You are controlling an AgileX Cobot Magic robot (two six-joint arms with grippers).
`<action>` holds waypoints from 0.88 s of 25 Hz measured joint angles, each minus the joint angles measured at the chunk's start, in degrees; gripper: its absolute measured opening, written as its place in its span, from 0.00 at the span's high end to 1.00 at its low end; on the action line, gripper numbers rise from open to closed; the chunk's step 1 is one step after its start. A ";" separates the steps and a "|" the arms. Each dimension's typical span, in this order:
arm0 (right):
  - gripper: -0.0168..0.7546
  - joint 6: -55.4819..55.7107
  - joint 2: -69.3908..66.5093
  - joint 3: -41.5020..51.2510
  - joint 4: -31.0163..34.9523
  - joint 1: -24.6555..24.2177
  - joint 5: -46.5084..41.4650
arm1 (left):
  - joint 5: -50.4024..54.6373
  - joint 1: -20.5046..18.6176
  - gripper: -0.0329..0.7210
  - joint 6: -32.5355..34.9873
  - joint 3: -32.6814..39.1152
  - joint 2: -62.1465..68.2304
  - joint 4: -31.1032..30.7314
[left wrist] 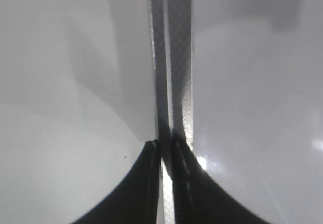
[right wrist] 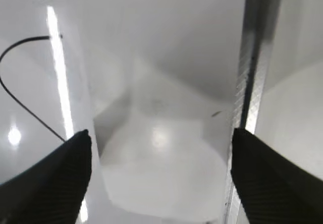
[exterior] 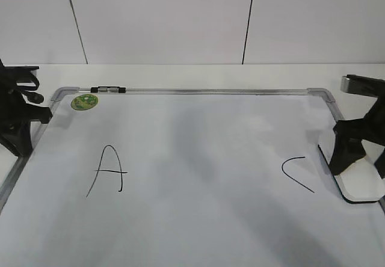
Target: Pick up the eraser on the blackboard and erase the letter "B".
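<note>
Lying under the wide-open, empty right gripper (right wrist: 157, 176), eraser (right wrist: 161, 176), left gripper (left wrist: 165, 148) closed.

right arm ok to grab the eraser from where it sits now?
Probably yes. The right gripper hangs right over the eraser, which lies at the right edge of the blackboard. In the right wrist view the fingers stand open on either side of it, nothing between.
</note>
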State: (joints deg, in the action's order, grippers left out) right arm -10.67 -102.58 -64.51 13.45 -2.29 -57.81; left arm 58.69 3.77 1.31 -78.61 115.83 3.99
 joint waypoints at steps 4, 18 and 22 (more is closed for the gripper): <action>0.12 0.12 0.00 -2.35 -0.36 0.00 -5.43 | 0.11 0.00 0.91 0.00 0.00 0.00 0.00; 0.22 4.40 0.67 -16.96 -0.91 0.00 -11.83 | 0.55 0.00 0.86 0.28 0.00 0.00 -0.27; 0.24 4.66 2.73 -16.96 -0.87 0.00 -11.95 | 0.92 0.00 0.69 0.53 0.00 0.00 -0.68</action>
State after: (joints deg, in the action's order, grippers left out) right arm -6.00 -99.84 -81.47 12.59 -2.29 -69.76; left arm 59.60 3.77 1.85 -78.61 115.83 3.31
